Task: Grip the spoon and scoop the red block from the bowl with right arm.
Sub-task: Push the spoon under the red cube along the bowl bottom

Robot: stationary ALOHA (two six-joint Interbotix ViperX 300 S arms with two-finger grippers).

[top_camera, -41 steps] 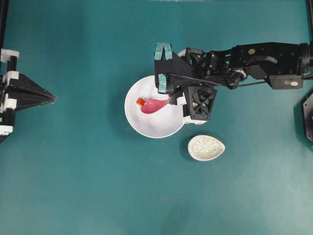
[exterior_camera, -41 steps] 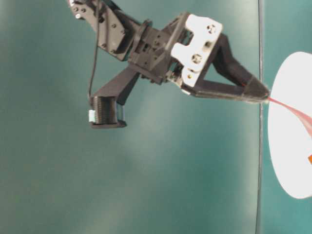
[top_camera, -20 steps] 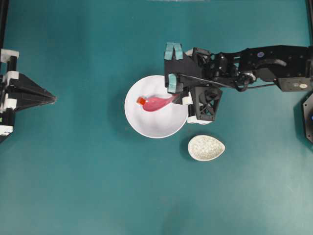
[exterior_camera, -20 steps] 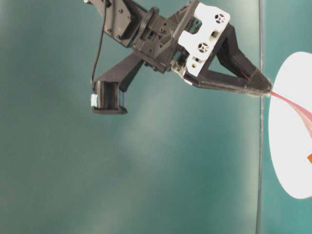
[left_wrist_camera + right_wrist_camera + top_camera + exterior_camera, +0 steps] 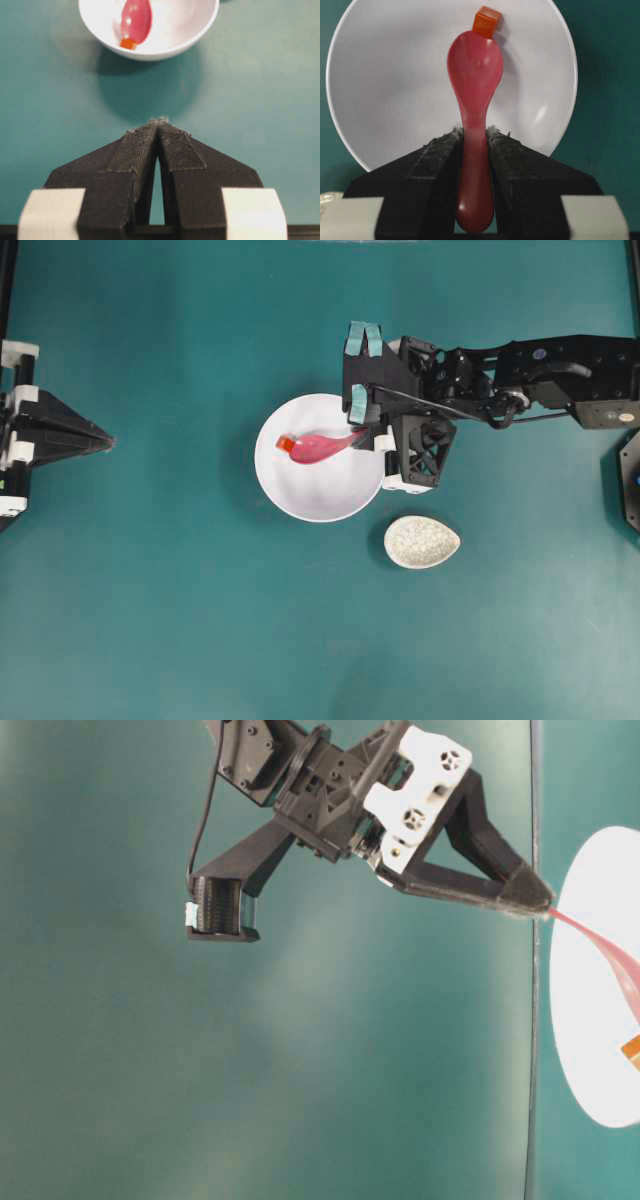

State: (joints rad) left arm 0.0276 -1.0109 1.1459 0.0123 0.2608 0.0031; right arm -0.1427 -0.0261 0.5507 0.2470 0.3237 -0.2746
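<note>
The white bowl [image 5: 320, 490] sits mid-table, also seen as the bowl [image 5: 395, 90] in the right wrist view. My right gripper [image 5: 362, 432] at the bowl's right rim is shut on the handle of the magenta spoon [image 5: 320, 447]; the gripper [image 5: 475, 134] clamps the spoon [image 5: 474, 75] between both pads. The scoop reaches into the bowl, its tip touching the red block [image 5: 487, 22], which lies against the far left wall as the block [image 5: 284, 444]. My left gripper [image 5: 159, 121] is shut and empty, resting at the far left edge as the gripper [image 5: 108, 442].
A speckled egg-shaped spoon rest [image 5: 422, 541] lies just below and right of the bowl. Teal tabletop [image 5: 200, 620] surrounds everything. In the table-level view the right gripper [image 5: 540, 905] points at the bowl's edge [image 5: 585, 1020].
The right arm has shifted slightly right, pulling the spoon flatter across the bowl; the spoon's tip and the red block have slid toward the bowl's left wall. The left gripper has not moved.
</note>
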